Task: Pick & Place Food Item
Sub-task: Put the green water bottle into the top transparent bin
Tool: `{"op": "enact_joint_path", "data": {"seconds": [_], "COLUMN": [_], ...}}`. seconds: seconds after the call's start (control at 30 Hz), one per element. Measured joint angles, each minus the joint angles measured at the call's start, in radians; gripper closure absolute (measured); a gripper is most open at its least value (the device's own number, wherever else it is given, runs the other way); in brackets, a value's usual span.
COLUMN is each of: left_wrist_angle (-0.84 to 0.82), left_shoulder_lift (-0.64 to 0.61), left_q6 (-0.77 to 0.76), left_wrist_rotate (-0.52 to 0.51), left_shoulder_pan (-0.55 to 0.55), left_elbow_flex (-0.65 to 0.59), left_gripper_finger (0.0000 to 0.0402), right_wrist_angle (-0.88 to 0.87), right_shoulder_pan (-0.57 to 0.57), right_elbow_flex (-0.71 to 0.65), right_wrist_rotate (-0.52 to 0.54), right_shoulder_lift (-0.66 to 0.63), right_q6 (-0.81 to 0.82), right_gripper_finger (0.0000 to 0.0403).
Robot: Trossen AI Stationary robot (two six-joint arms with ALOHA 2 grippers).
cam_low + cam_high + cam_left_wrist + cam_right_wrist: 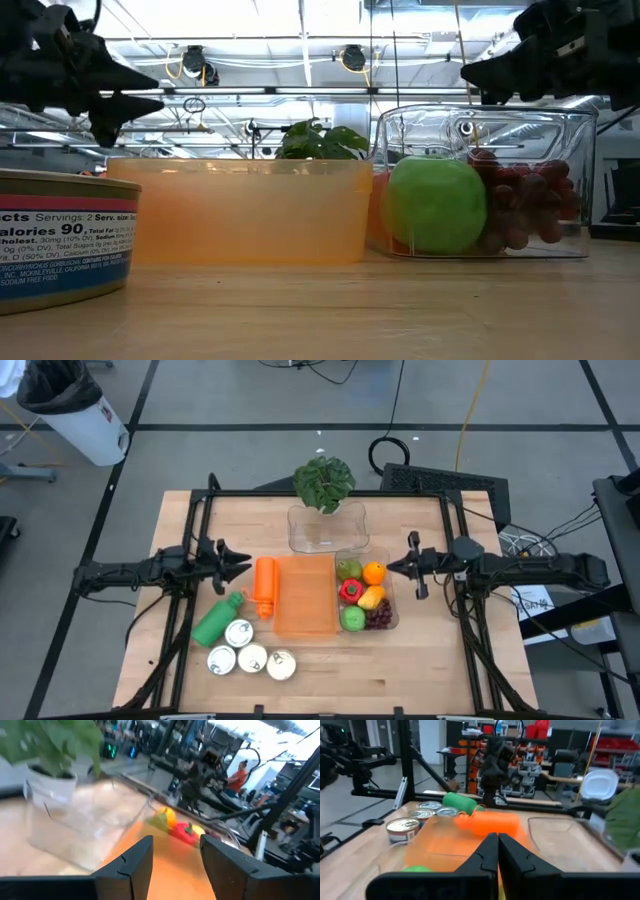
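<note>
High view: wooden table (420,660). Left gripper (240,564) hovers above the table near its left edge, fingers spread, holding nothing, tips just beside the orange bottle (265,587). Right gripper (395,567) hovers at the right rim of the clear fruit bin (391,622), fingers together, nothing held. The bin sits right of table centre and holds an orange (373,572), red pepper (350,590), green apple (353,619), grapes (379,616) and more fruit. Orange tray (304,596) touches the bin's left side. Empty clear container (327,528) sits toward the far edge, potted plant (323,483) at that edge. Green bottle (218,620) and four cans (251,653) lie toward the near-left corner.

Low view: can (60,240) close at left, orange tray (245,210) in the middle, fruit bin (485,180) at right with green apple (435,205) and grapes (525,205) against its wall. Both grippers hang above table level.

Left wrist view: left gripper (176,854) parted wide, empty, over the orange tray (175,885); red pepper (185,831) and fruit beyond, clear container (85,832) and plant (50,742) to the side. A person in orange far back.

Right wrist view: right gripper (498,851) pressed closed, empty. Orange bottle (490,823), green bottle (460,801), cans (405,827) ahead.
</note>
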Motion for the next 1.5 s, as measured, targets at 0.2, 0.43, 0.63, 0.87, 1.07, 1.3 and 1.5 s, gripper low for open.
{"op": "enact_joint_path", "data": {"seconds": [0.2,0.43,0.63,0.87,1.07,1.3,1.5], "left_wrist_angle": [-0.259,-0.781,-1.197,-1.323,-1.219,-1.197,-1.204], "left_shoulder_lift": [0.142,0.536,0.852,1.031,1.059,1.090,1.201], "left_q6": [-0.034,-0.216,-0.383,-0.681,-0.986,-1.290,-1.407], "left_wrist_rotate": [-0.002,-0.037,0.140,0.352,0.325,0.136,0.118], "left_shoulder_pan": [-0.021,-0.053,-0.057,-0.201,-0.408,-0.604,-0.677], "left_elbow_flex": [0.224,0.629,0.805,0.814,0.814,0.814,0.814], "left_gripper_finger": [0.0229,0.0189,0.0119,0.0086,0.0088,0.0104,0.0116], "right_wrist_angle": [-0.005,-0.006,-0.005,-0.006,-0.005,-0.006,-0.005], "right_shoulder_pan": [-0.020,-0.019,-0.019,-0.019,-0.019,-0.019,-0.019], "right_elbow_flex": [0.000,0.000,0.000,0.000,0.000,0.000,0.000], "right_wrist_rotate": [-0.001,-0.002,-0.002,-0.003,-0.003,-0.003,-0.003], "right_shoulder_lift": [-0.013,-0.011,-0.011,-0.011,-0.011,-0.011,-0.011], "right_q6": [-0.015,-0.022,-0.022,-0.022,-0.022,-0.022,-0.022], "right_gripper_finger": [0.0403,0.0403,0.0403,0.0403,0.0403,0.0403,0.0403]}}
